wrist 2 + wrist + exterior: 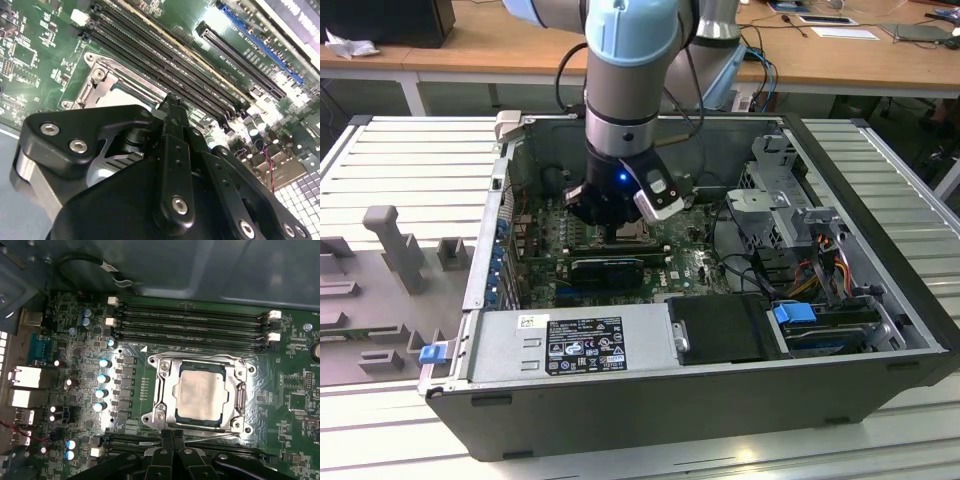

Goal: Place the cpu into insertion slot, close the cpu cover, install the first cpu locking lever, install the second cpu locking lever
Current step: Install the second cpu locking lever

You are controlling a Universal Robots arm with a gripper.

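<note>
First wrist view, matte silver square cpu (203, 391) under grey metal cpu cover (165, 390), black fingers (172, 440) together at its edge.

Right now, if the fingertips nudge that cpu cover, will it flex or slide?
The cpu cover looks like thin sheet metal, so probably springy yet stiff. It lies flat around the cpu, so it should pivot rather than slide. The gripper sits at its edge; bare metal may be slippery.
</note>
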